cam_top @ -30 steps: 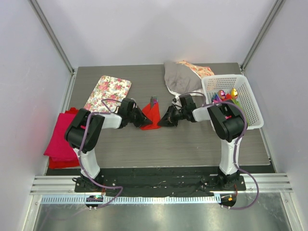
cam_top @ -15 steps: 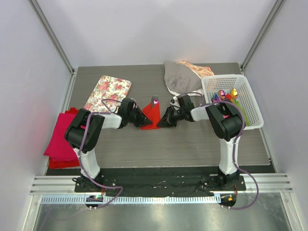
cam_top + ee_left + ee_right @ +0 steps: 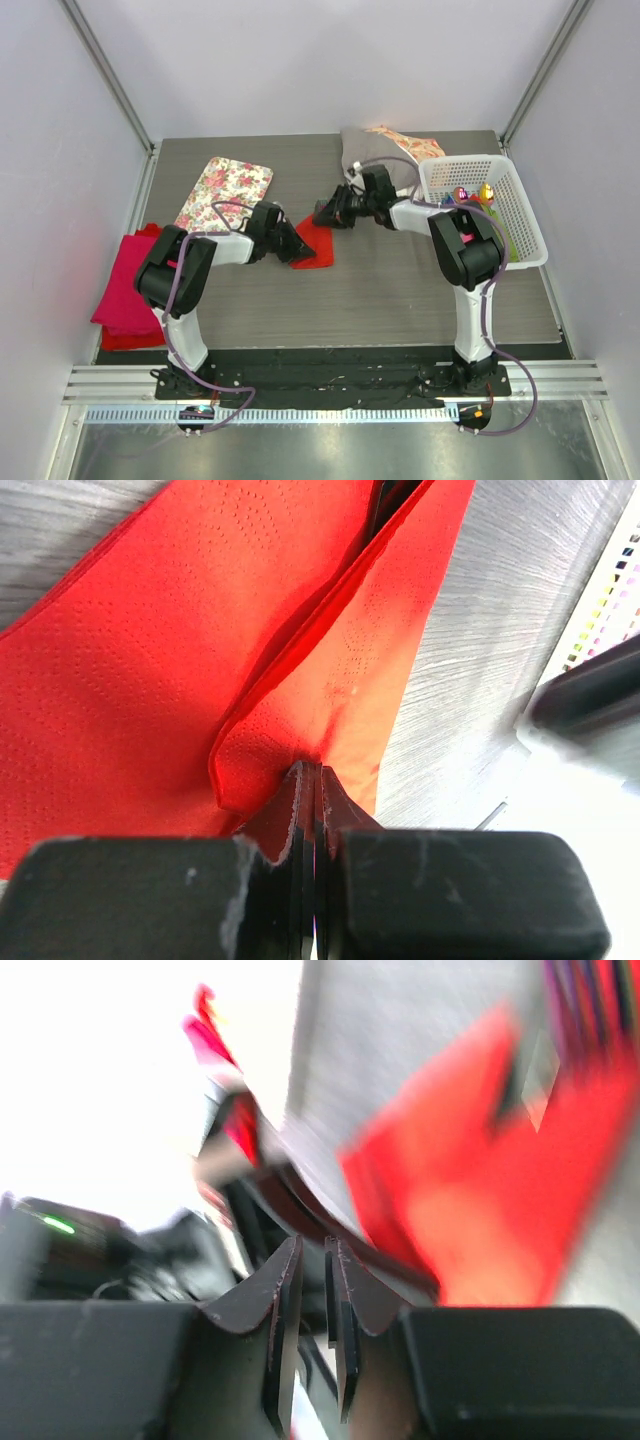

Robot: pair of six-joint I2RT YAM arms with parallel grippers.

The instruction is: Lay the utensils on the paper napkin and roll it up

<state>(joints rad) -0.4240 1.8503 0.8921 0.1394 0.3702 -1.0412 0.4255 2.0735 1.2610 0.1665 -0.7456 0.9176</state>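
Observation:
The red paper napkin (image 3: 314, 244) lies folded on the grey table, and it fills the left wrist view (image 3: 200, 660). My left gripper (image 3: 296, 243) is shut on its near edge (image 3: 310, 772), where the sheet puckers into a fold. My right gripper (image 3: 323, 213) hovers just beyond the napkin's far corner. Its jaws (image 3: 312, 1242) stand a narrow gap apart with nothing between them. In the blurred right wrist view the napkin (image 3: 490, 1190) shows beyond the fingers, with purple utensil handles (image 3: 585, 1000) at its top edge.
A white basket (image 3: 505, 225) with coloured utensils stands at the right. A floral tray (image 3: 225, 190) lies at the back left and a magenta cloth stack (image 3: 125, 285) at the left edge. A grey-beige cloth (image 3: 372, 155) lies at the back.
My right gripper has let go of the napkin's raised corner and moved back and left, its jaws parting slightly. The napkin has dropped flatter. The left gripper has held still.

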